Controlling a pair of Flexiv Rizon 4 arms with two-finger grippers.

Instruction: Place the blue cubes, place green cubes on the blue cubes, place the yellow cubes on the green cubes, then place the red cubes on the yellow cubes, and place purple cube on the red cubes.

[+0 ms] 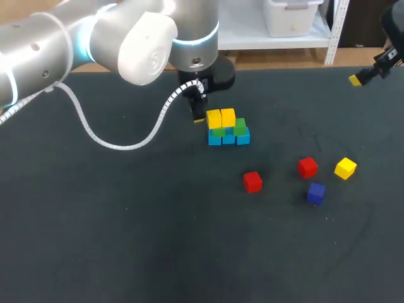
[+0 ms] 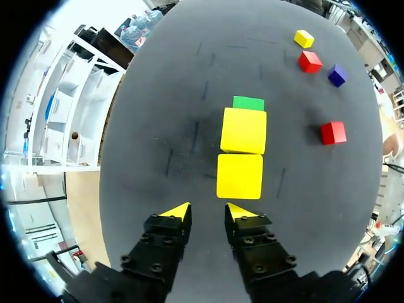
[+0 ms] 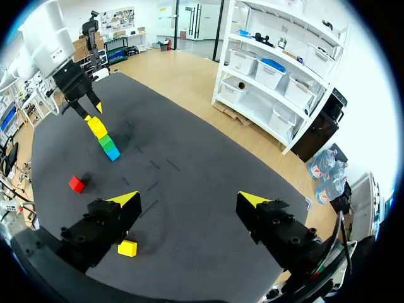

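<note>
- Left wrist view showed your left gripper (image 2: 208,213) poised above the table (image 2: 158,95) just short of the stack. Its fingers stood a modest gap apart with nothing between them, so it gripped no cube.
- Just ahead of its tips, two yellow cubes (image 2: 240,177) sat touching one another as the top layer. Beyond them a green cube (image 2: 248,103) showed its bare top.
- Below these, the blue cubes (image 1: 228,139) formed the bottom row on the table and carried the greens. I judge each colour sat flush so the next layer would rest level.
- That bare green top looked to me like the seat left for a third yellow, so the yellow layer was not yet finished.
- Your right gripper (image 3: 189,202) hung well apart from the stack, spread wide and empty. I read that as a stance ready to take a cube.
- A loose yellow cube (image 3: 127,248) lay on the table well away from its fingers, the likeliest next pick.
- Two red cubes (image 1: 252,182) and the purple cube (image 1: 315,192) lay scattered on your right side, apart from each other and awaiting the later layers.
</note>
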